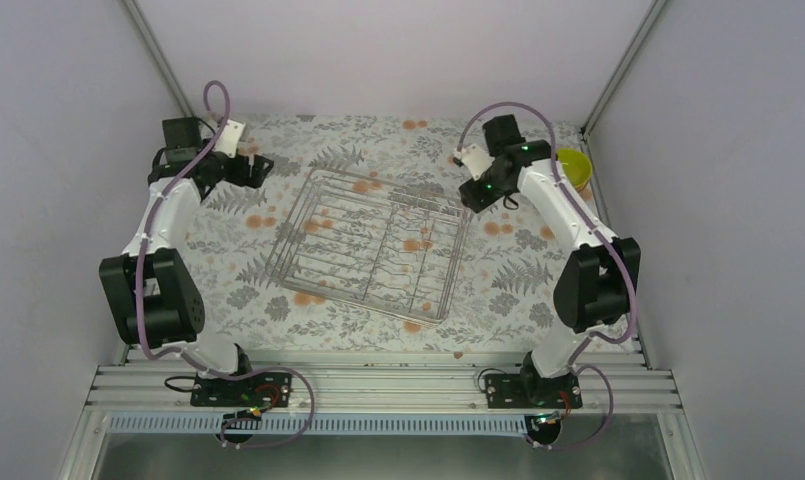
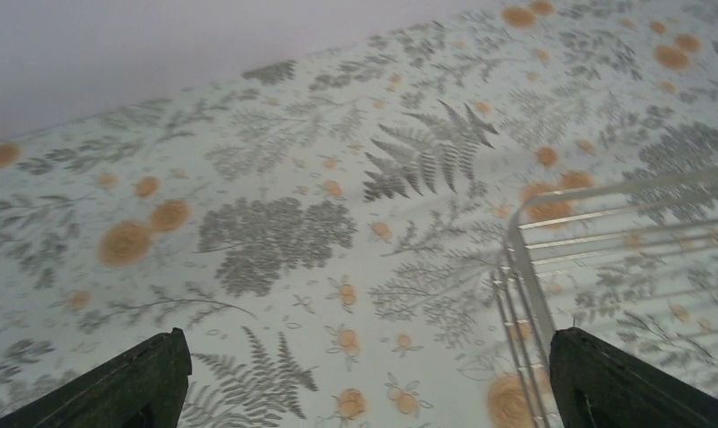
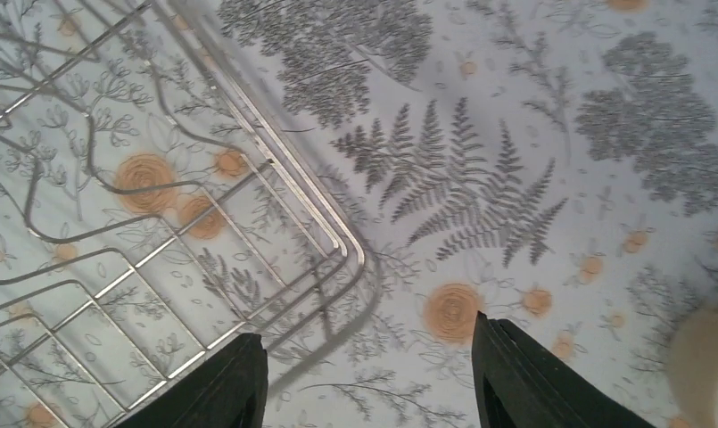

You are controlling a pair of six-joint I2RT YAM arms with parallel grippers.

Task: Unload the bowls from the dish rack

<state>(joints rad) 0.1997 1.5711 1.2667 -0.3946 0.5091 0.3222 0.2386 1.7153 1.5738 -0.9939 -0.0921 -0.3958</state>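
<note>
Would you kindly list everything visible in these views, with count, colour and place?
Rack: one, silver wire, middle of the table, no bowls in it.
Bowls: at least two, stacked, yellow-green over orange-beige, far right corner, outside the rack.
Cloth: one, white with grey ferns and orange flowers, covering the table.
Rail: one, silver, near edge, carrying the arm bases.
Arms: two, white and black; left arm, right arm.
Tools: two, black, both open and empty; left tool near the rack's far left corner, right tool over its far right corner.
</note>
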